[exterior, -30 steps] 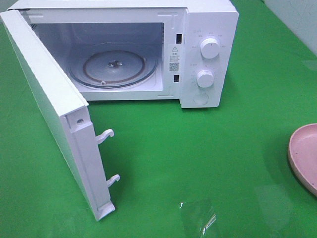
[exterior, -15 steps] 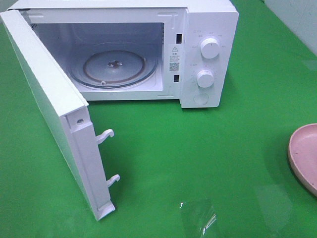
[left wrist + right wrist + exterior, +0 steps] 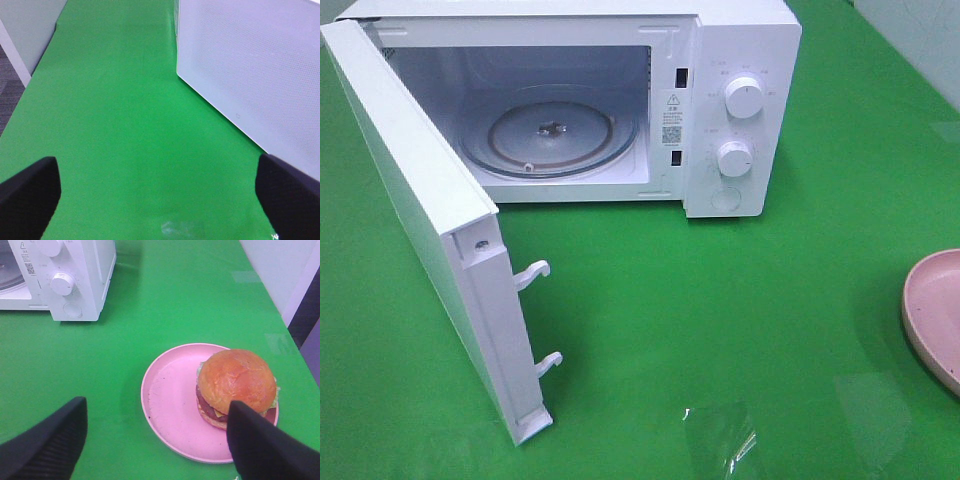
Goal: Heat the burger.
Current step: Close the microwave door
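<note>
One burger point(image 3: 236, 385), glossy golden bun, lettuce frill.

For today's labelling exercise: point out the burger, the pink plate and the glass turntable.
burger point(image 3: 236, 380), right wrist view, top of the bun.
pink plate point(image 3: 170, 400), right wrist view, bare inner surface.
glass turntable point(image 3: 585, 150), exterior high view, bare glass near the rim.

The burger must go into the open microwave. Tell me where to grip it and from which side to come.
Grip the burger across the sides of its domed bun, coming straight down from above. It sits upright toward one edge of the pink plate, so a low sideways approach would likely hit the raised rim. The right gripper is open, nearest, and looks wide enough to straddle it.
</note>
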### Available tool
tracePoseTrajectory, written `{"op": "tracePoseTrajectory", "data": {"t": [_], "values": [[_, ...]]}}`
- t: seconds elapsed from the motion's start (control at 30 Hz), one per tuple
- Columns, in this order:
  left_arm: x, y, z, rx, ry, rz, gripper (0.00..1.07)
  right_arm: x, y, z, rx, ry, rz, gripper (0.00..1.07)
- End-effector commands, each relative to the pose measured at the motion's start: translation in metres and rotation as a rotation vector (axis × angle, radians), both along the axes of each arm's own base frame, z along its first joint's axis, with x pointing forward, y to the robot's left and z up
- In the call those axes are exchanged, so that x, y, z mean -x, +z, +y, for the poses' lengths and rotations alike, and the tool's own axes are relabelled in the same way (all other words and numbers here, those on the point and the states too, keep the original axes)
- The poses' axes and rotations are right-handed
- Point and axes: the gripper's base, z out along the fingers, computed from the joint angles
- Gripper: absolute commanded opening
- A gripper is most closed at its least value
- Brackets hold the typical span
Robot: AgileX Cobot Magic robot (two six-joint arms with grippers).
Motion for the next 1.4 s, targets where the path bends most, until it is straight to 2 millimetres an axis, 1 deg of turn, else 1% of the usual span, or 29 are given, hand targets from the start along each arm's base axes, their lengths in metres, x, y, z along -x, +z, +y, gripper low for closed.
{"op": "tracePoseTrajectory", "data": {"t": [0.03,1.0,1.1,1.13,1.23,1.27,1.3,1.33,1.37,1.4], "values": [[0.000,-0.001,0.000,0.008,-0.001,-0.002,0.98,0.004,0.000,0.000,0.005,0.002,-0.033,0.74],[0.000,-0.001,0.000,0.009,-0.001,-0.004,0.98,0.004,0.000,0.000,0.004,0.002,-0.033,0.73],[0.001,0.007,-0.001,0.018,-0.007,-0.052,0.98,0.004,0.000,0.000,0.004,0.002,-0.033,0.73],[-0.002,0.011,-0.001,0.011,-0.001,-0.064,0.95,0.004,0.000,0.000,0.004,0.002,-0.033,0.73],[-0.004,0.012,0.000,0.005,0.003,-0.067,0.93,0.004,0.000,0.000,0.004,0.002,-0.033,0.73],[-0.010,0.015,0.000,0.000,0.006,-0.074,0.86,0.004,0.000,0.000,0.004,0.002,-0.033,0.73],[-0.010,0.015,0.000,0.000,0.006,-0.074,0.86,0.004,0.000,0.000,0.004,0.002,-0.033,0.73],[-0.018,0.019,0.001,-0.003,0.007,-0.096,0.76,0.004,0.000,0.000,0.004,0.002,-0.033,0.73],[-0.018,0.019,0.001,-0.003,0.007,-0.096,0.76,0.004,0.000,0.000,0.004,0.002,-0.033,0.73],[-0.029,0.023,0.001,-0.003,0.007,-0.115,0.64,0.004,0.000,0.000,0.004,0.002,-0.033,0.73]]}}
